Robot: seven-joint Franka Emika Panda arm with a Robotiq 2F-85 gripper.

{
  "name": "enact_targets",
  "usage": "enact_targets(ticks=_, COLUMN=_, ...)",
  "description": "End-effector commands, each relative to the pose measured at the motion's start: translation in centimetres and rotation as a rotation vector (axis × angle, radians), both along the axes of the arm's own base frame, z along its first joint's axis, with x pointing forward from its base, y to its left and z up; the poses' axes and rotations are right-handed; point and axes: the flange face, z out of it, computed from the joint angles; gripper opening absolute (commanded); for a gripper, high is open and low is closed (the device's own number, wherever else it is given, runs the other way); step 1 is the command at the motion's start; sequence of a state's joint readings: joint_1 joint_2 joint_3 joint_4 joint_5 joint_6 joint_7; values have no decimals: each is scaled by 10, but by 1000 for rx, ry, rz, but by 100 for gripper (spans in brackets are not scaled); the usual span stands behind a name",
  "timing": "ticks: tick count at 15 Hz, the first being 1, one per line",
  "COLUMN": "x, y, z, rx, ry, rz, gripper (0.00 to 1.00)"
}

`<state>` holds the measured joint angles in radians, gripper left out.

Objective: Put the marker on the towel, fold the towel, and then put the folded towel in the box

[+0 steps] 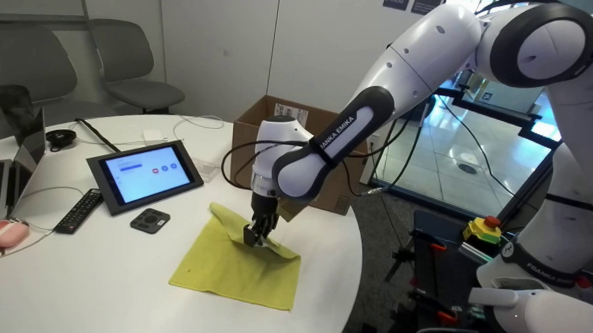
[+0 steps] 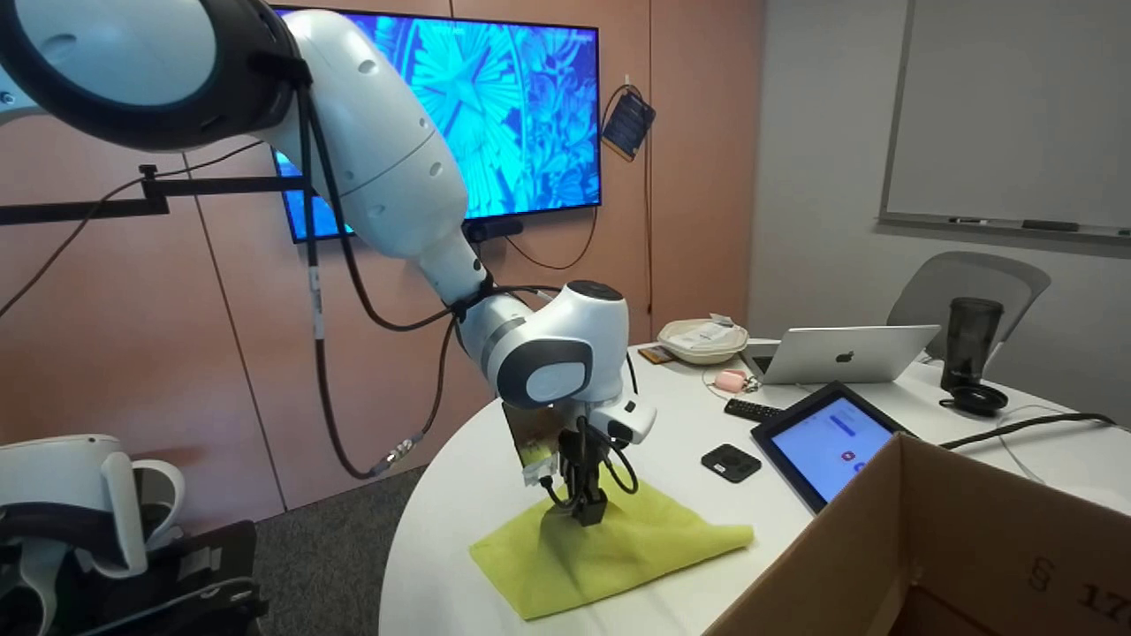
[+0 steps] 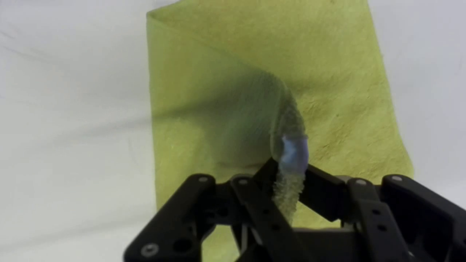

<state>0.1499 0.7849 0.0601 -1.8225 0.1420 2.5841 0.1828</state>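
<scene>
The towel lies on the white table, its far side in an exterior view bent back over the rest. The gripper has that flap's edge pinched between nearly joined fingers; a pale patch shows at the grip in the wrist view. Farther off stand a black-framed tablet, the cardboard box partly hidden by the arm, then grey chairs by the wall

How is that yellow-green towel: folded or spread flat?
Partly folded: in the wrist view, the gripper pinches one edge of the towel, curled over the flatter part.
</scene>
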Motion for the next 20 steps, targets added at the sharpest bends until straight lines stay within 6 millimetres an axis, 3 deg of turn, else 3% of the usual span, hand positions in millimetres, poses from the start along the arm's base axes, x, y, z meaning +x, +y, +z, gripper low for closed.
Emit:
enact_targets(ticks=1, x=-12, y=23, z=5, rx=34, ry=37, rz=139, gripper=6)
enact_targets(ticks=8, x=-27, y=60, z=0, rx=75, ry=92, rz=281, gripper=6)
enact_targets(ticks=20, x=-50, y=105, z=10, rx=155, ry=110, rz=478, gripper=6)
